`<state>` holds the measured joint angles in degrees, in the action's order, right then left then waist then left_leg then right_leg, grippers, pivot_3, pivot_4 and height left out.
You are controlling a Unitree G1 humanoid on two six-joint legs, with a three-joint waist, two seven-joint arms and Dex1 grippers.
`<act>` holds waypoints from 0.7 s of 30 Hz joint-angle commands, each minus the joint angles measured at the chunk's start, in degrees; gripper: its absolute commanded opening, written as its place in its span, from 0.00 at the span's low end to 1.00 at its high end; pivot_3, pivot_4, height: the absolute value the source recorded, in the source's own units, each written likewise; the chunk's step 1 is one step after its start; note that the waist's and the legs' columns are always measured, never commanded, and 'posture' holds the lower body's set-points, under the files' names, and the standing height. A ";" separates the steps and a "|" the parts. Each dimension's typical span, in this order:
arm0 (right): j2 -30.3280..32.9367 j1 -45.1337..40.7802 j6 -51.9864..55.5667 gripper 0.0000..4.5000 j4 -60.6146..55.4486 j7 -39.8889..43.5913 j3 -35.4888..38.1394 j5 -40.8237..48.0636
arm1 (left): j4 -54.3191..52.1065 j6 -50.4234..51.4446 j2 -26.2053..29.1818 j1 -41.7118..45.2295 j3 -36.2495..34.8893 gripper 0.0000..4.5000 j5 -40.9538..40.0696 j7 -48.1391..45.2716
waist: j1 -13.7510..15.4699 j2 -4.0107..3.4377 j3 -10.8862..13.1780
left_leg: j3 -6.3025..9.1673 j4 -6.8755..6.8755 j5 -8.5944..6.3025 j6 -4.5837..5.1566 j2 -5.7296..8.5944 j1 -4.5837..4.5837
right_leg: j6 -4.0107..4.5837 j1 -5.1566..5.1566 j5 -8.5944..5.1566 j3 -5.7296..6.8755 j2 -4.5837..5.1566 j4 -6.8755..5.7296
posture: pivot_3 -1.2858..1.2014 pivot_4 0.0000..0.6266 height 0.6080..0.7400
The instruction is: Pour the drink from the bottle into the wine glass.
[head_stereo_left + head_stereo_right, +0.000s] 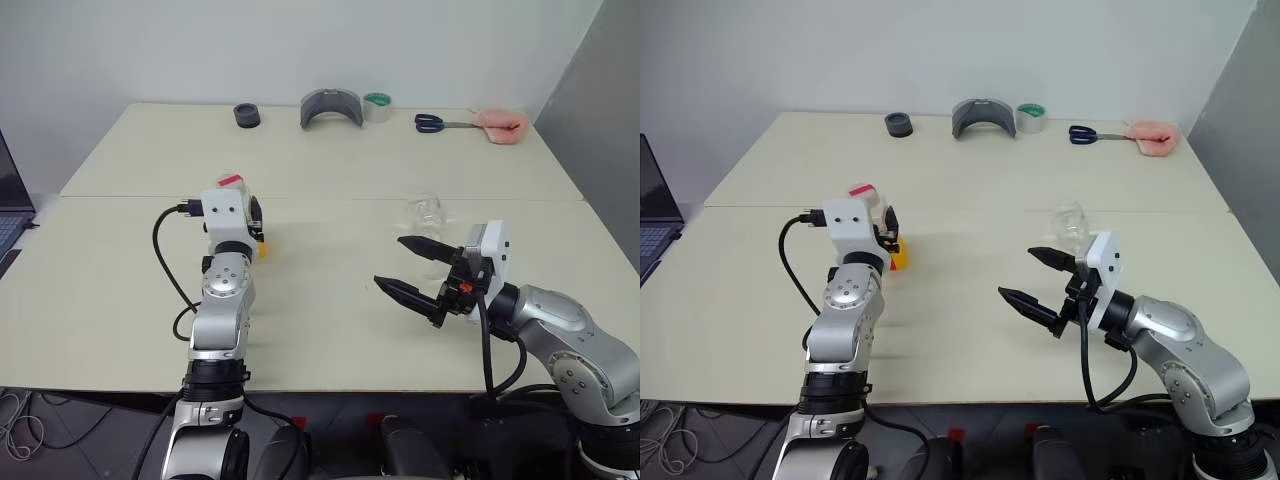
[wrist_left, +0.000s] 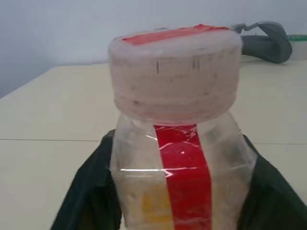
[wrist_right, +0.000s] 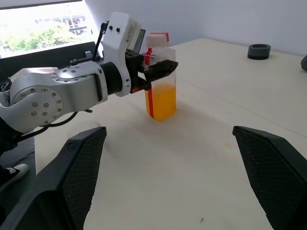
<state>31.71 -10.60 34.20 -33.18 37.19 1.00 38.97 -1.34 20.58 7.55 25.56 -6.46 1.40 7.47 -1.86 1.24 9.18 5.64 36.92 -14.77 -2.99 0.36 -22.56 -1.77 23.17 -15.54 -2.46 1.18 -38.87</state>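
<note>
The bottle [image 3: 160, 79] stands upright on the table's left half, clear with a red label stripe and a red-and-white cap [image 2: 175, 72]. The orange drink [image 3: 162, 101] fills its lower part. My left gripper [image 3: 159, 68] is shut on the bottle's upper body, one black finger [image 2: 88, 191] on each side. From the head the bottle's cap [image 1: 230, 181] shows just past my left wrist. The wine glass [image 1: 425, 212] stands clear and upright right of centre. My right gripper [image 1: 390, 262] hovers open just in front of the glass, fingers pointing left, nothing between them.
Along the table's [image 1: 330, 330] far edge lie a black round piece [image 1: 247, 115], a grey curved object [image 1: 330, 107], a tape roll [image 1: 377, 106], scissors [image 1: 432, 123] and a pink cloth [image 1: 500, 124]. A laptop [image 1: 10, 215] sits off the left edge.
</note>
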 commanded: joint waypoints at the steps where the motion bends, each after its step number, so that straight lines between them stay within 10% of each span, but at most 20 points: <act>1: 0.07 -1.13 -0.51 1.00 -0.25 -0.05 1.12 0.26 | -1.23 0.19 0.85 -0.22 -0.37 0.41 1.21 0.40 | -0.02 0.00 0.00 | 0.00 0.00 0.00 0.00 0.00 0.00 | 0.00 0.00 0.00 0.00 0.00 -0.01 | 0.52 0.24 1.00; 21: -0.90 1.81 0.64 1.00 -6.31 -9.21 3.84 -1.23 | -3.97 -3.08 3.93 0.79 8.97 0.41 -14.43 -33.57 | 0.18 0.00 0.00 | 0.01 0.01 0.01 -0.02 0.04 -0.08 | -0.02 0.01 -0.01 0.03 0.03 0.02 | 0.52 0.24 1.00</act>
<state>30.99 -8.55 34.62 -35.85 30.03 3.44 37.72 -3.12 18.77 11.53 24.10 0.67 -10.79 -21.93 -1.68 1.23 9.18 5.66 36.94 -14.76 -3.00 0.40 -22.64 -1.79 23.17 -15.55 -2.43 1.21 -38.85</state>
